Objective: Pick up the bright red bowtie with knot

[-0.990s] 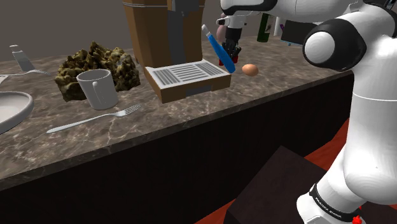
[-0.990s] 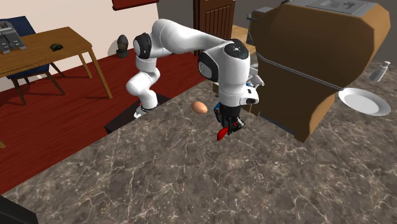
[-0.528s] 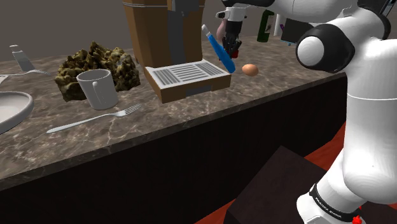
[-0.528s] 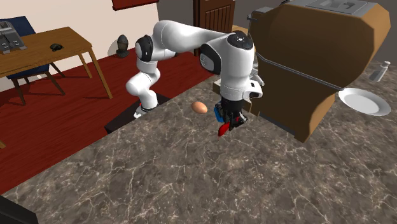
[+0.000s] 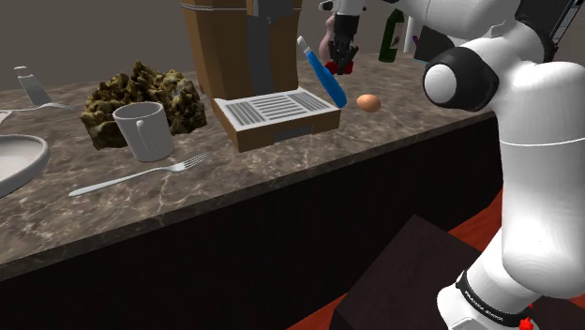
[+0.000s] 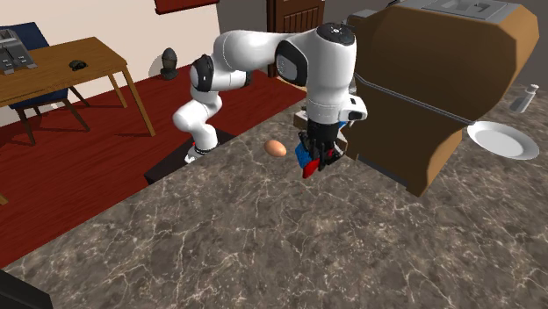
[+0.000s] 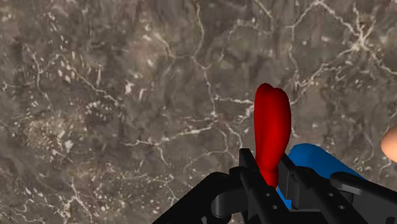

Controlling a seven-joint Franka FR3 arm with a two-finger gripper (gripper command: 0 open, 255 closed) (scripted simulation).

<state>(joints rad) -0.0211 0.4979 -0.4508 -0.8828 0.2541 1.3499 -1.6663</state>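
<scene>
Grip is made: the gripper (image 7: 270, 170) pinches narrowly on the red bowtie (image 7: 272, 124), which juts out beyond its fingertips, clear of the marble counter (image 7: 127, 95) beneath; a blue object (image 7: 316, 163) lies just beside the hand; the lift seems the step in hand; next calls for rising straight, grip firm.

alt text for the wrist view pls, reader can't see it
The black gripper is shut on a bright red bowtie, over a grey-brown marbled counter. A blue object shows just beside the gripper, with an egg at its far side.
</scene>
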